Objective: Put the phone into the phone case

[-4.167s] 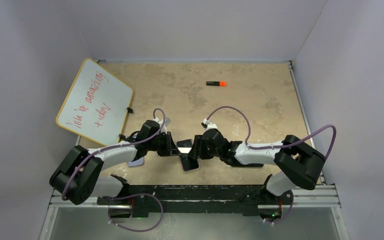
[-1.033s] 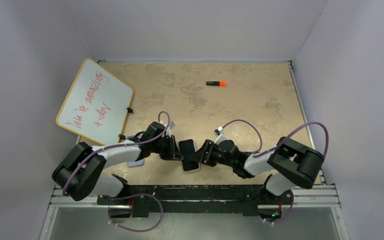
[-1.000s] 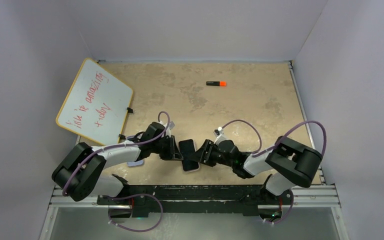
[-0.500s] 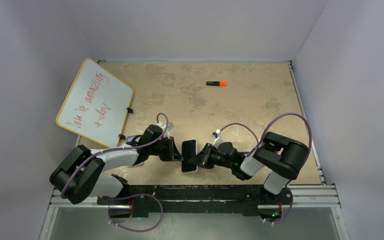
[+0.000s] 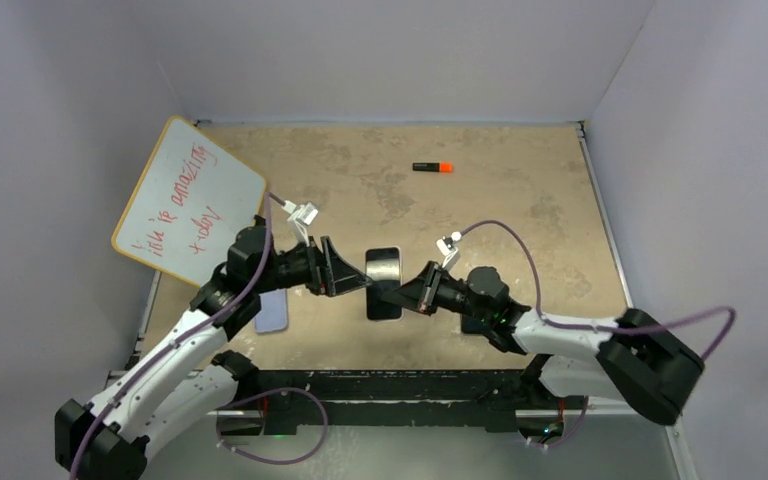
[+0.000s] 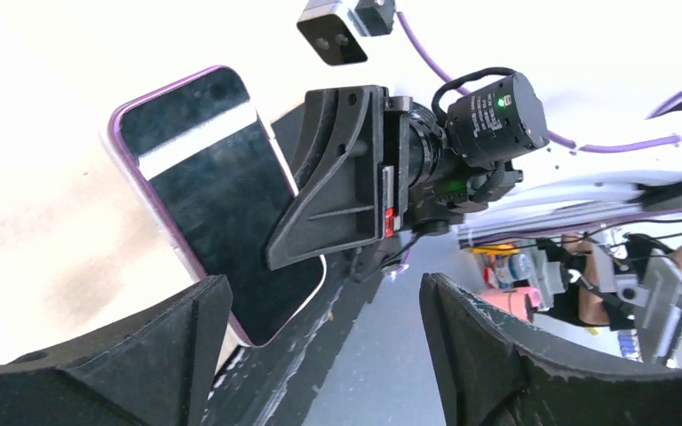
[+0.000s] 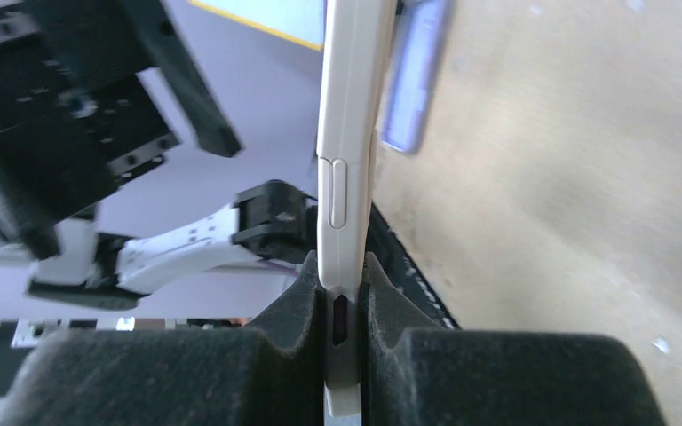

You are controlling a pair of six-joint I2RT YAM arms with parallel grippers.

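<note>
The phone (image 5: 383, 283), dark-screened with a pale rim, is held off the table between the two arms. My right gripper (image 5: 407, 295) is shut on its right edge. The right wrist view shows the phone (image 7: 346, 133) edge-on, clamped between the pads with my right gripper (image 7: 346, 266) at its lower end. My left gripper (image 5: 352, 272) is open just left of the phone, not touching it. In the left wrist view the phone (image 6: 218, 195) lies beyond my open left gripper (image 6: 320, 355). The lavender phone case (image 5: 272, 310) lies flat on the table under the left arm, and the phone case (image 7: 413, 80) also shows past the phone.
A whiteboard (image 5: 188, 205) with red writing leans at the back left. A black marker with an orange cap (image 5: 432, 167) lies at the back centre. The black rail (image 5: 390, 385) runs along the table's near edge.
My left gripper has opened, let go of the phone and risen. My right gripper has shut on the phone and carried it up, away from the near edge.
</note>
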